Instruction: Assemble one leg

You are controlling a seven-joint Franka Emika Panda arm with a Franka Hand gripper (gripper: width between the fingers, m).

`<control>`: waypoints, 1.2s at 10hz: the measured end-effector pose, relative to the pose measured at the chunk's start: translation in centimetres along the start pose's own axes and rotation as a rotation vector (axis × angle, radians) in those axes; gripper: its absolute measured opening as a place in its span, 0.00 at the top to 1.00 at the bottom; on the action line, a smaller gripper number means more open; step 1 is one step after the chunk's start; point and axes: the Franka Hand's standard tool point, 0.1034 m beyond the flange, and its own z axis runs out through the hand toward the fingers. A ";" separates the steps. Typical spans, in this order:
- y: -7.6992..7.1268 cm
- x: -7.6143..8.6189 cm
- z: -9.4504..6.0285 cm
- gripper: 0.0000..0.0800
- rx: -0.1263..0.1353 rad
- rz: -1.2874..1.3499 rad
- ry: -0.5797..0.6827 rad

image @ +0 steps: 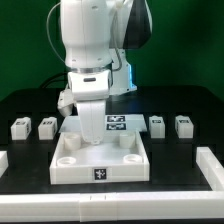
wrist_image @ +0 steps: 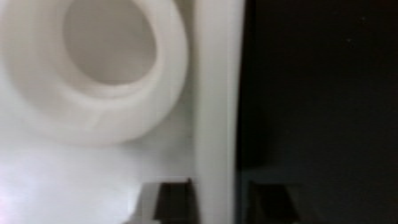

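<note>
Four legs lie on the black table (image: 25,100), and none of them is in the pincer (image: 88,138). Two legs are at the exterior view's left, and the leg (image: 47,126) closest to the arm is one of these. The other two legs (image: 157,124) are at the exterior view's right, past the marker board (image: 118,124). The pincer is low down in the middle of the frame, at the back edge of the big white tray (image: 100,176), near the middle of that edge. In the wrist view one dark finger (wrist_image: 171,201) is on the inner side of the tray's thin wall (wrist_image: 217,80) and the other is on the table side. A round hole with a fat ring (wrist_image: 89,120) is just beside them. I cannot tell if the fingers are squeezing the wall or only sitting around it. I think the arm is busy with the tray first, maybe to set it in place. No leg is in a hole yet. Next, I think it must move the tray toward the front right, then let go of it, lift up, go over to one leg, and take it by its sides. The closest leg is near the pincer but does not touch it.
</note>
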 end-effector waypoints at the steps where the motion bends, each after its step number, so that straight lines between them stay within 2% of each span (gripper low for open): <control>1: 0.1 0.0 -0.1 0.92 -0.007 0.000 -0.001; 7: 0.5 0.3 -0.1 0.92 -0.011 0.019 0.000; 10: 4.5 3.9 -0.5 0.92 -0.034 0.067 0.021; 12: 7.2 5.9 -0.5 0.92 -0.059 0.067 0.037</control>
